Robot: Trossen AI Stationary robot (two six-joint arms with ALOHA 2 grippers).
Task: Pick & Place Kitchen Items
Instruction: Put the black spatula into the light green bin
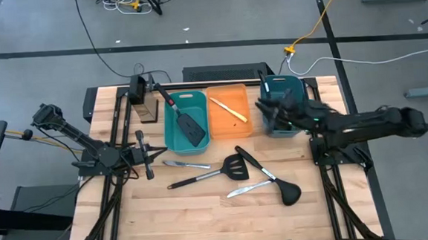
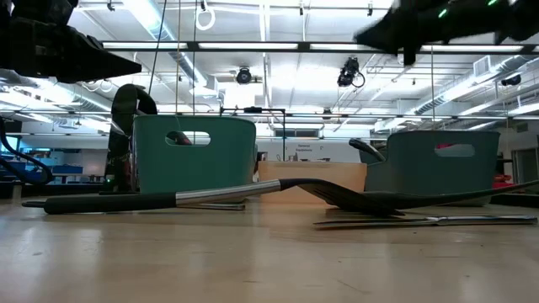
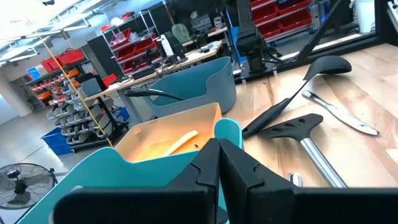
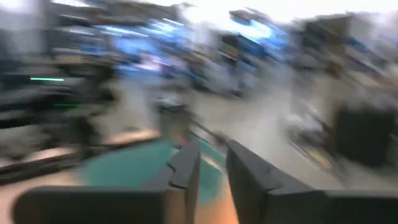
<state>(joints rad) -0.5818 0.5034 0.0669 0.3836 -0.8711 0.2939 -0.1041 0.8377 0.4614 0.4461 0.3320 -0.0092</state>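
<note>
Three bins sat in a row at the table's (image 1: pixel 205 217) back edge. Landmark: middle bin (image 1: pixel 230 111).

- Left bin (image 1: pixel 186 120) touched it on the left, spatula (image 1: pixel 184 119) inside.
- Knife (image 1: pixel 228 109) lay in the middle bin itself.
- Right bin (image 1: pixel 283 104) stood just right of it, right gripper (image 1: pixel 267 111) over its near-left edge.
- In front: slotted spatula (image 1: pixel 206 172), ladle (image 1: pixel 269 176), two knives (image 1: pixel 249 187).
- Left gripper (image 1: pixel 143 155) well left of it, front of the left bin.

Bright even overhead strip lighting, soft faint shadows, ceiling glare in low view, right wrist view heavily motion-blurred
</note>
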